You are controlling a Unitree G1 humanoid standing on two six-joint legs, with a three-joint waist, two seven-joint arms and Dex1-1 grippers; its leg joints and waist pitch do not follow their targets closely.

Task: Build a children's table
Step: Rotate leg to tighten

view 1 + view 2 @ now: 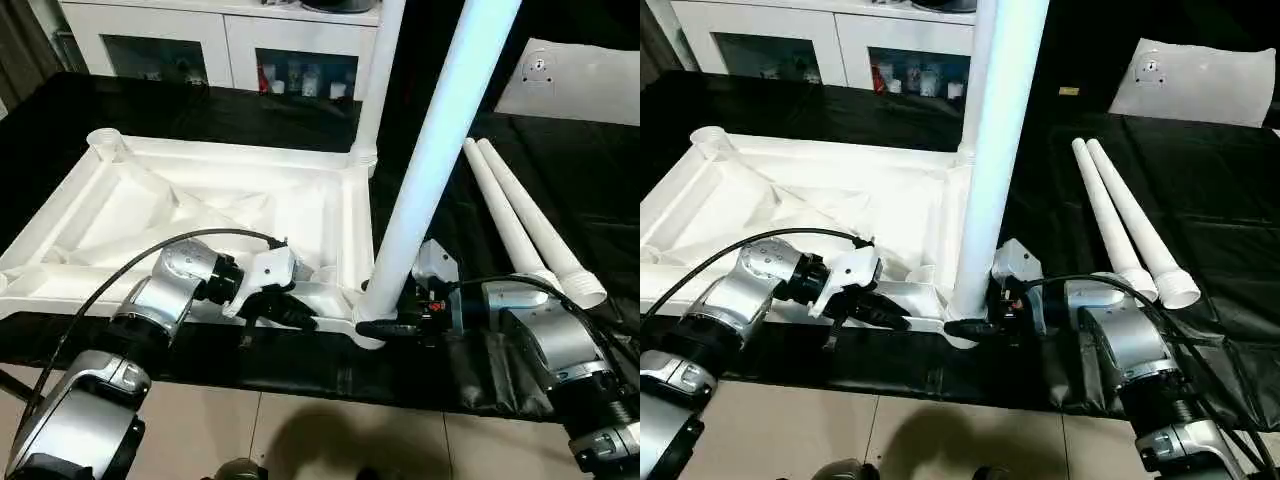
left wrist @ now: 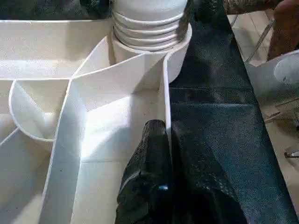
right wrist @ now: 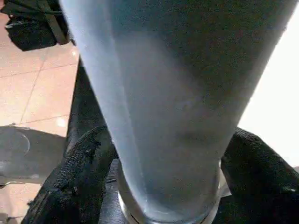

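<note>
The right gripper (image 1: 385, 327) has its two black fingers (image 3: 74, 182) set on either side of the base of an upright white leg (image 1: 430, 170), clasping it where it stands in the near right corner socket of the tabletop (image 1: 200, 215). The left gripper (image 1: 290, 312) is pinched closed on the tabletop's near rim (image 2: 164, 112), one finger inside the rim and the other outside it, just beside that same corner. The tabletop lies upside down, ribbed underside up, on a black cloth (image 1: 200, 110) covering the work surface. A second leg (image 1: 378, 80) stands in the far right corner socket, and the far left socket (image 1: 105, 142) is open. Two more legs (image 1: 525, 225) lie side by side on the cloth to the right of the tabletop, close together and well apart from the grippers. Beyond them lies a flat white sheet (image 1: 580, 80) with a small round mark; no writing on it can be read. At the back stand white cabinets (image 1: 230, 40) with glass doors, small items blurred behind the glass. Beige floor tiles (image 1: 330, 430) show at the near edge below the cloth.
</note>
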